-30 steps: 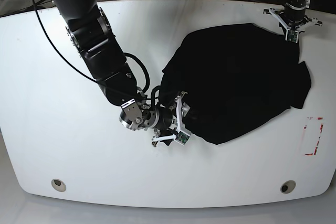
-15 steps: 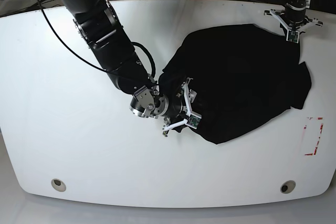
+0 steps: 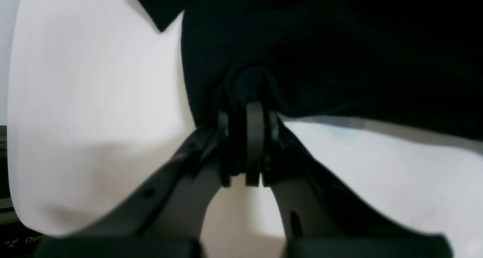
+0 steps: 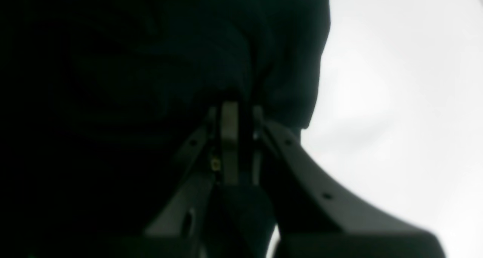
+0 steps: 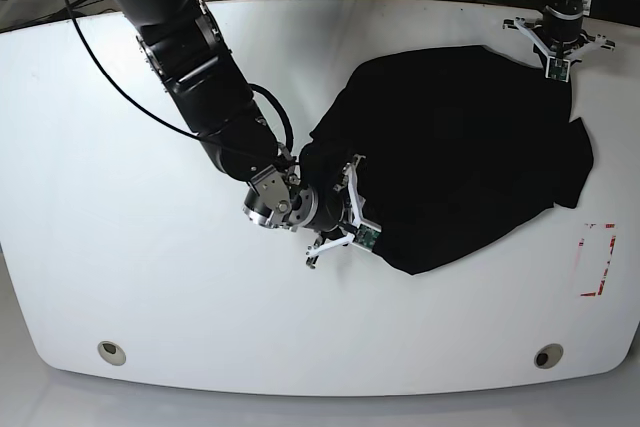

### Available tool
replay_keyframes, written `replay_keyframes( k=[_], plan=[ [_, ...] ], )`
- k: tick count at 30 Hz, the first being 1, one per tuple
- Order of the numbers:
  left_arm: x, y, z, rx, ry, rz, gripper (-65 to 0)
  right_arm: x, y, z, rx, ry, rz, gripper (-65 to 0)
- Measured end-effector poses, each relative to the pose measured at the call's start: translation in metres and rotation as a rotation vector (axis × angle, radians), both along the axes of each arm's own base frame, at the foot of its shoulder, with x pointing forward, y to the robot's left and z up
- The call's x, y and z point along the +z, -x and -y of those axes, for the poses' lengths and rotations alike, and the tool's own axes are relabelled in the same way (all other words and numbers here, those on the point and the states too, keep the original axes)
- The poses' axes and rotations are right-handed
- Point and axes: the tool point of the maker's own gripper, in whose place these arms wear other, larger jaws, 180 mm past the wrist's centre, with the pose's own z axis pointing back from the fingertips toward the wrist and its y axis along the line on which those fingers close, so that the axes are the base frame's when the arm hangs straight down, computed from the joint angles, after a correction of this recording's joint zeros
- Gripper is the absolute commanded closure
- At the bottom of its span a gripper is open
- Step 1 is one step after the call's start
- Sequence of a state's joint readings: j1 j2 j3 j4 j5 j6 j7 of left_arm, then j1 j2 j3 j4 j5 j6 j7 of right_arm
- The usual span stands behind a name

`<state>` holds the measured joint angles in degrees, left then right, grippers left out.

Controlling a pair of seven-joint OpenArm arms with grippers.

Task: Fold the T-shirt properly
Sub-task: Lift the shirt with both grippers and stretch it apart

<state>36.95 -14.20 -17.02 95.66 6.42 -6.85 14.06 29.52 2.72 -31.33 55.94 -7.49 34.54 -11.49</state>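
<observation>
The T-shirt (image 5: 460, 152) lies crumpled on the white table (image 5: 120, 247), right of centre in the base view, its far corner close to the table's far right edge. The cloth is black and bunched into a rough mound with one sleeve-like flap at the right side.

The right gripper (image 5: 352, 222) sits at the near left edge of the T-shirt. In the right wrist view its jaws are drawn together, with a fold of black cloth (image 4: 241, 80) pinched between the fingers (image 4: 229, 137). The rest of that view is filled with dark fabric on the left and bare table (image 4: 396, 80) on the right.

The left gripper (image 5: 556, 65) sits at the far right corner of the T-shirt, near the table's far edge. In the left wrist view its jaws are narrow and closed on a gathered ridge of cloth (image 3: 251, 80), which rises from the fingers (image 3: 254, 137) into the main body of the T-shirt (image 3: 339, 43). White table surface (image 3: 94, 99) shows on both sides of the fingers.

A red-outlined marking (image 5: 597, 259) lies on the table at the right, apart from the T-shirt.
</observation>
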Motion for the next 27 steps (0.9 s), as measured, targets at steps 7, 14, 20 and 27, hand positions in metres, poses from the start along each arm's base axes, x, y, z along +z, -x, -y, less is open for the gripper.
replay_keyframes(
  k=[7,14,20,27],
  plan=[
    [0.001,0.000,-0.001,0.003,-0.002,0.001,0.0,0.024,0.016,0.019,0.007,0.078,0.082,0.0],
    [0.012,0.001,-0.032,0.110,-0.035,0.006,-0.1,0.094,-0.011,0.067,-0.150,0.041,0.222,0.0],
    [0.039,-0.016,-0.053,0.230,-0.052,0.054,0.0,0.140,-0.041,0.110,-0.248,0.064,0.290,0.0],
    [0.103,-0.070,-0.050,0.257,-0.073,0.192,0.0,0.210,-0.077,0.136,-0.340,0.054,0.415,0.0]
  ],
)
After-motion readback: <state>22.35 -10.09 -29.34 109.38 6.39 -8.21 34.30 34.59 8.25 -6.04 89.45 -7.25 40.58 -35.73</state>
